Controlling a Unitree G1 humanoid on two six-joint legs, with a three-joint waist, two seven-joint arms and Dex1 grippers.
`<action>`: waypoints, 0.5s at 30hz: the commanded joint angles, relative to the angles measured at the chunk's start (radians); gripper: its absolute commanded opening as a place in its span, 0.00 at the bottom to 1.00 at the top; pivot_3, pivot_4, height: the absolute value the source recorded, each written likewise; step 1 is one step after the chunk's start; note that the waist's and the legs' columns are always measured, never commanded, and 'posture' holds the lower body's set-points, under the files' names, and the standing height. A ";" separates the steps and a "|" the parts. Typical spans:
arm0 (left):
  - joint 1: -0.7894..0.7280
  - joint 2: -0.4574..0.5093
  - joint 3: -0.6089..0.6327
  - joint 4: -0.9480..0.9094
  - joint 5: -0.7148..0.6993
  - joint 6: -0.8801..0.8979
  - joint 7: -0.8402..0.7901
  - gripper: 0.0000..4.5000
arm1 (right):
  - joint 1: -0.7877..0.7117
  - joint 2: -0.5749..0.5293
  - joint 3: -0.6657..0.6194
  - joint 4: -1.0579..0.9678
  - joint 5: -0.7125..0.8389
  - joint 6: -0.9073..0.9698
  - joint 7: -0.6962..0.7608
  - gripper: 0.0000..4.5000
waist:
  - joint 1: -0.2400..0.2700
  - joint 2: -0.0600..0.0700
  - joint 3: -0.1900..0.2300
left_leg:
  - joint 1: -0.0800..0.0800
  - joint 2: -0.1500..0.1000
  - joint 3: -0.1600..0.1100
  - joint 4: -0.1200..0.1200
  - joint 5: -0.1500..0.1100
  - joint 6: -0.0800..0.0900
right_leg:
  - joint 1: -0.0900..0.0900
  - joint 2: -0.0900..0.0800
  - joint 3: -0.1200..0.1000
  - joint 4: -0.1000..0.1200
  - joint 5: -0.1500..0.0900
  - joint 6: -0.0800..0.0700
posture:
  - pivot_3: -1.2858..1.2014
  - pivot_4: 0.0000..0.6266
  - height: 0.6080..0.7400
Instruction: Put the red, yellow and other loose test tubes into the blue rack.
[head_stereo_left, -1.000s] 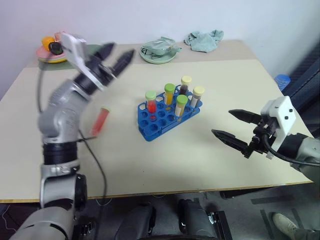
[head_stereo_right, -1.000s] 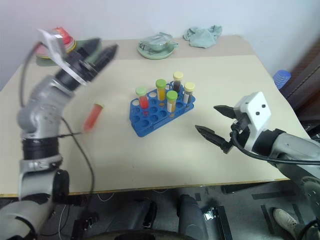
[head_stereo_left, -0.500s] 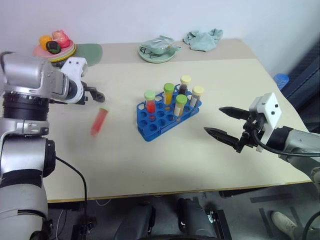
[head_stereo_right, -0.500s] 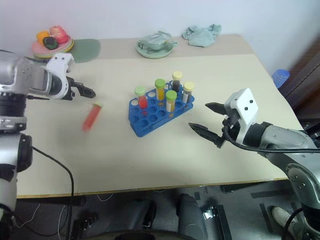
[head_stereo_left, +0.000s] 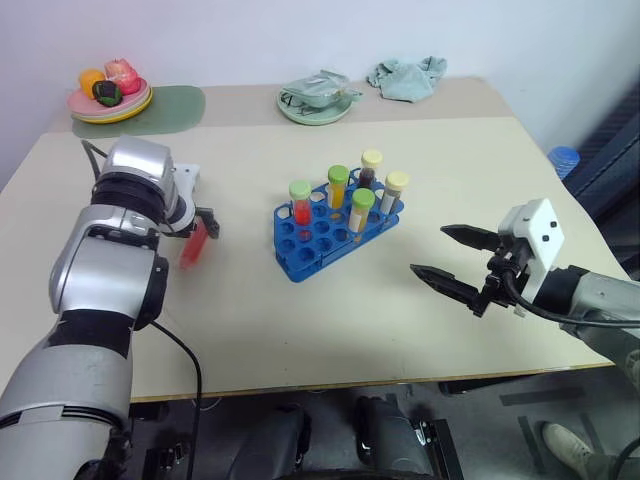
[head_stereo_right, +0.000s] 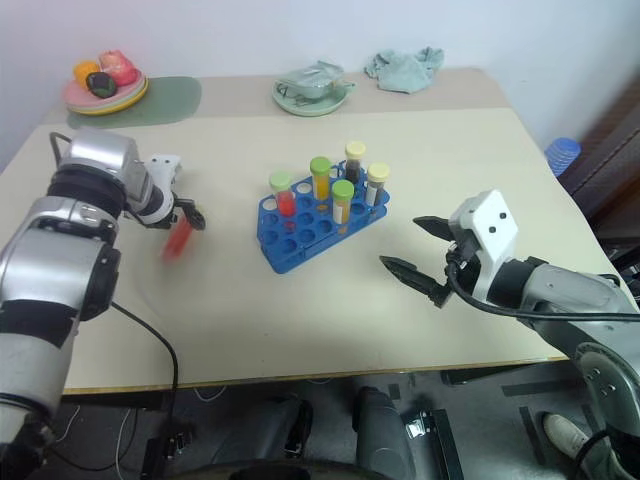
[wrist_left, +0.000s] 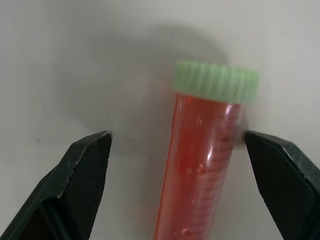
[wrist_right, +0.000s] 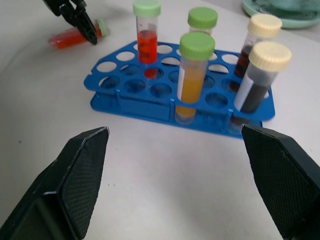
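Loose red tube (wrist_left: 200, 170): clear plastic, red liquid, ribbed light-green cap, printed graduation marks. Lying flat on the surface, well left of the rack, between the open fingers of the left claw (wrist_left: 177, 142), not gripped.

Blue rack (head_stereo_left: 335, 232): bright blue, rows of round holes, sits diagonal mid-surface. Five tubes upright in it: red with light-green cap (head_stereo_left: 301, 203), two orange-yellow with green caps (head_stereo_left: 338, 187) (head_stereo_left: 361, 214), a dark brown one with cream cap (head_stereo_left: 370, 170), and a near-black one with cream cap (head_stereo_left: 395, 192). Front holes unfilled.
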 joint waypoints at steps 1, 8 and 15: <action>-0.029 -0.012 0.016 0.040 0.050 -0.040 -0.008 0.57 | 0.031 -0.031 -0.072 -0.055 0.050 0.006 0.055 0.97 | 0.000 0.000 0.000 | 0.000 0.000 0.000 0.000 0.000 0.000 | 0.000 0.000 0.000 0.000 0.000 0.000 | 0.52 0.24 1.00; -0.033 -0.024 0.051 0.065 0.088 -0.049 -0.008 0.17 | 0.020 -0.036 -0.073 -0.077 0.080 -0.038 0.136 0.97 | -0.005 0.000 0.000 | 0.001 0.000 0.001 0.001 0.000 0.000 | 0.000 0.000 0.001 0.001 0.000 0.000 | 0.52 0.24 1.00; -0.035 -0.025 0.083 0.049 0.103 -0.012 -0.024 0.17 | -0.036 -0.029 -0.032 -0.060 0.080 -0.074 0.184 0.97 | -0.002 0.000 0.000 | 0.001 0.000 0.001 0.001 0.000 0.000 | 0.000 0.000 0.001 0.001 0.000 0.000 | 0.52 0.24 1.00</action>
